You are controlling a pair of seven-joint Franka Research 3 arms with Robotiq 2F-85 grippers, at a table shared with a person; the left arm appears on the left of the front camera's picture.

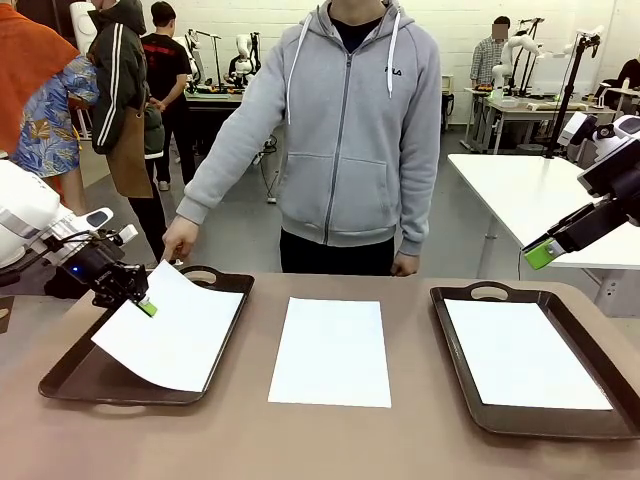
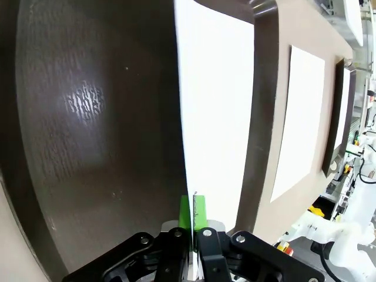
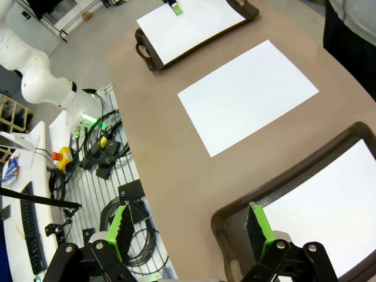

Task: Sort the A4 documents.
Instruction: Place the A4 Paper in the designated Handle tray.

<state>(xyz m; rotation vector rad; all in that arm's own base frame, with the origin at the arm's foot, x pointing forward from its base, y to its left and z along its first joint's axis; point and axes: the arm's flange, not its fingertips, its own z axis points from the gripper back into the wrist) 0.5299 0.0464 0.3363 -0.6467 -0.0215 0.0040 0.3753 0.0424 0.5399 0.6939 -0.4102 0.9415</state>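
The robot's left hand (image 1: pixel 146 305) is pinched shut on the edge of one thin white A4 paper sheet (image 1: pixel 180 335). It holds that sheet tilted over the dark brown rectangular left tray (image 1: pixel 70 378), gripped side raised and near side sagging toward the tray floor. The left wrist view shows the green pads (image 2: pixel 198 212) closed on only a narrow strip of paper at the margin. A second white A4 sheet (image 1: pixel 332 350) lies flat on the brown bench (image 1: pixel 300 440) between the trays. A third white sheet (image 1: pixel 522 355) rests inside the matching dark brown right tray (image 1: pixel 470 405). The right hand (image 1: pixel 545 252) hangs above that tray's side with its jaws wide and nothing in them.

The shallow bite is the main risk: a quick swing could pull the paper out or crease it at the pads. A release from this tilt could let the sheet glide, end up skewed, or ride up over the tray's rim. The grey-sleeved person's arm (image 1: pixel 215 170) reaches down close to the tray's far handle, so a sweep toward it could brush that arm.
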